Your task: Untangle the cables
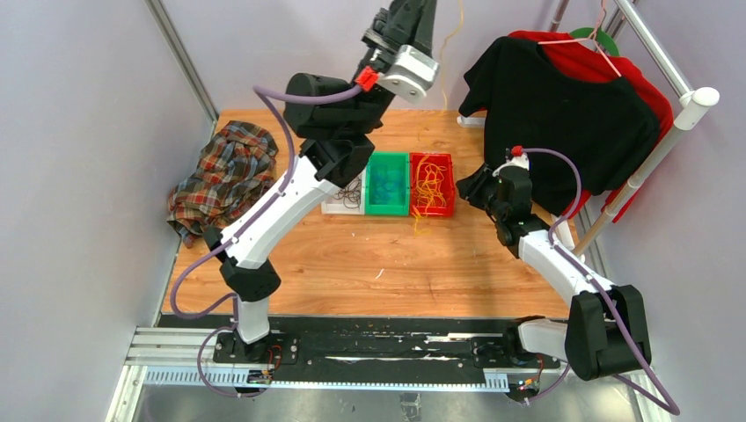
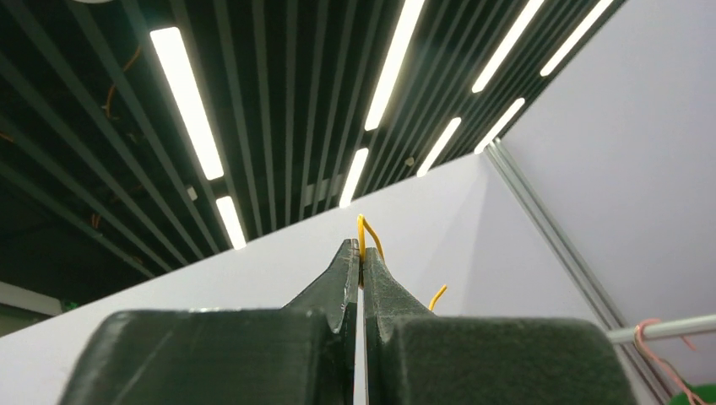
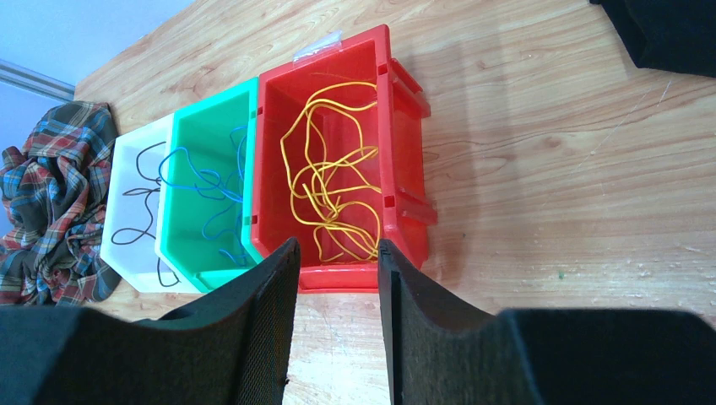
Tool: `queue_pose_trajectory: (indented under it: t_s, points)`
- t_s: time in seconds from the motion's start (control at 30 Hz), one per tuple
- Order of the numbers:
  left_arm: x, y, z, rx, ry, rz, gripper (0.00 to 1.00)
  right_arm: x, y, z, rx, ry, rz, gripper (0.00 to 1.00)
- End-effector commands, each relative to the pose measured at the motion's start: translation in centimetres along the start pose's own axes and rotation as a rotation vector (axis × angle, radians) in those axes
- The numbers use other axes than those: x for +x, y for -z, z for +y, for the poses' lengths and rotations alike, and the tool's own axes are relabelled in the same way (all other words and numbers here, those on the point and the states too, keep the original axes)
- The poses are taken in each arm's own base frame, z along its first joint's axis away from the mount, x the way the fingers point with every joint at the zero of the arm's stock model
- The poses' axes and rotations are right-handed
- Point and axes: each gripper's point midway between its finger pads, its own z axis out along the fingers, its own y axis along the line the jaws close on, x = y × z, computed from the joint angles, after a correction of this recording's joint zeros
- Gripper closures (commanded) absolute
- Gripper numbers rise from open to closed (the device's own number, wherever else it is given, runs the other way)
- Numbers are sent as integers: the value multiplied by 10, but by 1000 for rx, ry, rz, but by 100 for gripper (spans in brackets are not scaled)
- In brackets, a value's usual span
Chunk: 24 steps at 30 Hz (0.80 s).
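Note:
My left gripper (image 2: 361,246) is raised high above the table and is shut on a thin yellow cable (image 2: 366,226) that loops out over its fingertips. From above, this cable (image 1: 450,48) hangs down toward the table's back edge. More yellow cables (image 3: 333,181) lie tangled in the red bin (image 3: 407,152). Blue cables (image 3: 203,181) sit in the green bin (image 3: 211,126), and dark cables (image 3: 139,194) in the white bin (image 3: 143,128). My right gripper (image 3: 336,249) hovers open just to the right of the red bin, with nothing between its fingers.
The three bins (image 1: 388,156) stand side by side at the middle of the wooden table. A plaid cloth (image 1: 224,171) lies at the left edge. A black shirt (image 1: 563,114) hangs over a red one on a rack at the back right.

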Motion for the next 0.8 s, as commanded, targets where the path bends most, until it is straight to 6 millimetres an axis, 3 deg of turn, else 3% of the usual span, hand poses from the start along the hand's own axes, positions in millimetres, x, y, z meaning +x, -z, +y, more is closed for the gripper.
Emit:
queue_pose_trajectory:
  t_s: [0.0,0.33,0.6,0.77]
  points:
    - [40,6,-27,38,-42,92,100,-10,2,1,-10,-16,-29,61]
    - [115,22,-55,85,-88,227,99,-4,-1,-13,25,-14,-23,61]
    - [180,51,-72,121,-125,359,99,1,-3,-36,77,-45,-11,62]
    - [209,71,-88,162,-128,429,99,5,-4,-46,105,-55,1,62]
